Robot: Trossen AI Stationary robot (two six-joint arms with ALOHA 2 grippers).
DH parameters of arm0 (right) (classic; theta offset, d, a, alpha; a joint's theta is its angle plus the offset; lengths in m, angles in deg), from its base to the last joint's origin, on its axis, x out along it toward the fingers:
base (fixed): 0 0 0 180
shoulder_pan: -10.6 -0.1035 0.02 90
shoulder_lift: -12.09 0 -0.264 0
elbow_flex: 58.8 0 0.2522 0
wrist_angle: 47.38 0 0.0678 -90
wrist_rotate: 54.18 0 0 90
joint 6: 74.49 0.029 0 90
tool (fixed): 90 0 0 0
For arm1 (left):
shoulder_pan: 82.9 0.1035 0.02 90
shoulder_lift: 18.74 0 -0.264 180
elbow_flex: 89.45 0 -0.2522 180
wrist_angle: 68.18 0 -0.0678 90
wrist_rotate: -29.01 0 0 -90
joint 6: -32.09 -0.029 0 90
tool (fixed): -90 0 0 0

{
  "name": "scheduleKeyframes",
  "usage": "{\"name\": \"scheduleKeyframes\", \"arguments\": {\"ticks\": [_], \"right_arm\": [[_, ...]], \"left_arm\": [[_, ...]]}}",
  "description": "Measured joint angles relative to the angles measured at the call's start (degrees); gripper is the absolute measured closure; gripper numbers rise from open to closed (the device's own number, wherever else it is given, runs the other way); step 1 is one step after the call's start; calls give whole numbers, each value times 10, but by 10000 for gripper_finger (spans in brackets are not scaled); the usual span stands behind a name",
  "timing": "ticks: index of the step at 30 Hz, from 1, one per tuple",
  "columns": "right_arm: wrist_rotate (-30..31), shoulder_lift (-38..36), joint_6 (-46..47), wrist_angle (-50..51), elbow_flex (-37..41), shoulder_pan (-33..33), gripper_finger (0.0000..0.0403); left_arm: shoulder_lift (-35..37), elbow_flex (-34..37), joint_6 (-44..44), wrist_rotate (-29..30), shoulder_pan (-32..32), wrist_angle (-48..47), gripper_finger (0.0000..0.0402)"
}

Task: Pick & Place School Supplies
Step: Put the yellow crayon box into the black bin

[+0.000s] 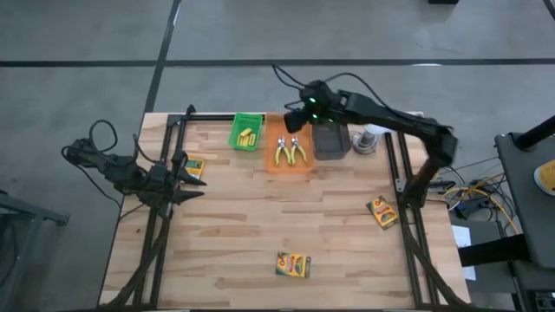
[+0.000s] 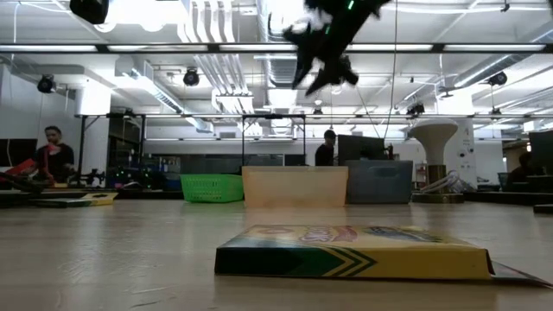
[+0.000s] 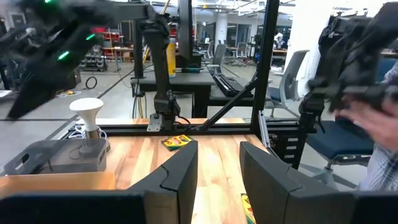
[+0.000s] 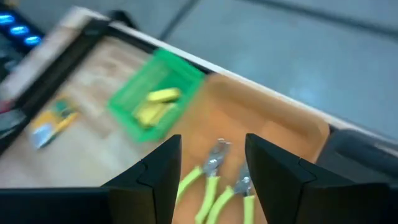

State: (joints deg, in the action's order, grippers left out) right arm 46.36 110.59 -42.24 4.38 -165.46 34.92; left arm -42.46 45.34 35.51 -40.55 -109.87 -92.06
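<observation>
Two yellow-handled pliers (image 1: pixel 290 152) lie in the orange tray (image 1: pixel 276 166), seen also as pliers (image 4: pixel 214 180) in the right wrist view. Short yellow blocks (image 1: pixel 248 135) sit in the green tray (image 1: pixel 236 139). Three crayon boxes lie flat on the table: one near the left edge (image 1: pixel 193 168), one near the right edge (image 1: pixel 381 211), one by the near edge (image 1: pixel 293 264). My right gripper (image 1: pixel 295 121) hovers open high above the orange tray's far end, holding nothing. My left gripper (image 1: pixel 186 169) waits open by the left crayon box.
A black tray (image 1: pixel 330 140) stands right of the orange tray, with a white round object (image 1: pixel 364 139) to the right of it. Black frame posts (image 1: pixel 403 173) run along both table sides. A person shows in the room behind in the left wrist view (image 3: pixel 379 124).
</observation>
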Motion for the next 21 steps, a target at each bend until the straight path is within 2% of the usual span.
{"name": "scheduleKeyframes", "arguments": {"ticks": [3,7,10,14,21], "right_arm": [[34,-66,-33,-7,23,-46,229],[143,-137,-44,-6,68,-106,230],[184,-188,-26,-4,119,-141,236],[195,-255,60,20,201,-177,247],[191,-337,283,120,321,-244,263]], "left_arm": [[0,0,0,0,0,-1,278],[0,0,0,0,0,-2,278],[0,0,0,0,0,-2,278],[0,0,0,0,0,-2,278],[0,0,0,0,0,-2,278]]}}
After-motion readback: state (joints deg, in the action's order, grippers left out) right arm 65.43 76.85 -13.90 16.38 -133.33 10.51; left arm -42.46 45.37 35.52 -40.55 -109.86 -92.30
